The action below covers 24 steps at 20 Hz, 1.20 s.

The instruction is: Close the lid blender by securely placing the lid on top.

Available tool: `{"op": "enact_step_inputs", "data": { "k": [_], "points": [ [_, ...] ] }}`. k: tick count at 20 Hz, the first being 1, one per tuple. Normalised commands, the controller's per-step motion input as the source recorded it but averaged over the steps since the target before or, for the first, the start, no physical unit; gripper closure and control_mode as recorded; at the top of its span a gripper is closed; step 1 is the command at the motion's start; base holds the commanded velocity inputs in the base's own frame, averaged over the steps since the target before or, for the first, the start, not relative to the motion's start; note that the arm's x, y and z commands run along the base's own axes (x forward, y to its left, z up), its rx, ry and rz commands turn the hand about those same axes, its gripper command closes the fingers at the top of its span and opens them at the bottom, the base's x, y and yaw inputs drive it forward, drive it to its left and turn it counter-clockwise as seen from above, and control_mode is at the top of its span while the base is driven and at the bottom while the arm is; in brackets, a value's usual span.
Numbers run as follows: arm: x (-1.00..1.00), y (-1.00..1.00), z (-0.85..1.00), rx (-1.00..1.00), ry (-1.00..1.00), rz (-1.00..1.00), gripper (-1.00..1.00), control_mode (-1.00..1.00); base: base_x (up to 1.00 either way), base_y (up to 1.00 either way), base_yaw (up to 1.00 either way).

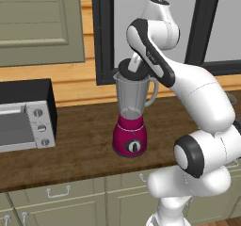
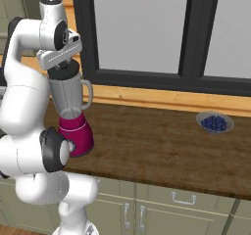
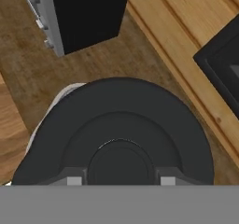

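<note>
The blender (image 1: 131, 126) stands on the wooden counter with its magenta base, black dial and clear jar; in the right base view the blender (image 2: 73, 114) is partly behind my arm. The round black lid (image 1: 126, 70) (image 2: 63, 73) rests at the jar's mouth, slightly tilted. My gripper (image 1: 135, 64) (image 2: 62, 62) comes down on it from above. In the hand view the lid (image 3: 121, 120) lies right below my gripper (image 3: 120, 181), whose fingertips (image 3: 73, 181) flank its centre knob, shut on it. A sliver of the jar's rim (image 3: 58, 94) shows past the lid's edge.
A silver-and-black toaster oven (image 1: 26, 119) (image 3: 79, 13) stands on the counter (image 1: 84, 145) to the blender's left. A bowl of blue berries (image 2: 214, 123) sits far right near the wall. A dark window frame (image 1: 101, 32) rises just behind the blender.
</note>
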Motion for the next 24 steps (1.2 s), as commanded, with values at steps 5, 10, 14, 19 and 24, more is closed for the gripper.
{"op": "enact_step_inputs", "data": {
  "k": [5, 10, 14, 19, 24],
  "points": [
    [0.13, 0.07, -0.01, -0.04, 0.01, 0.0, 1.0, -1.0, 0.0, 0.0, 0.0],
    [0.06, 0.11, -0.08, -0.05, 0.01, 0.0, 1.0, -1.0, 0.0, 0.0, 0.0],
    [0.0, 0.02, -0.07, -0.04, 0.05, 0.0, 1.0, -1.0, 0.0, 0.0, 0.0],
    [0.0, 0.0, 0.0, -0.03, 0.1, 0.0, 1.0, -1.0, 0.0, 0.0, 0.0],
    [0.01, 0.0, 0.0, -0.01, 0.1, 0.0, 1.0, -1.0, 0.0, 0.0, 0.0]
  ]
}}
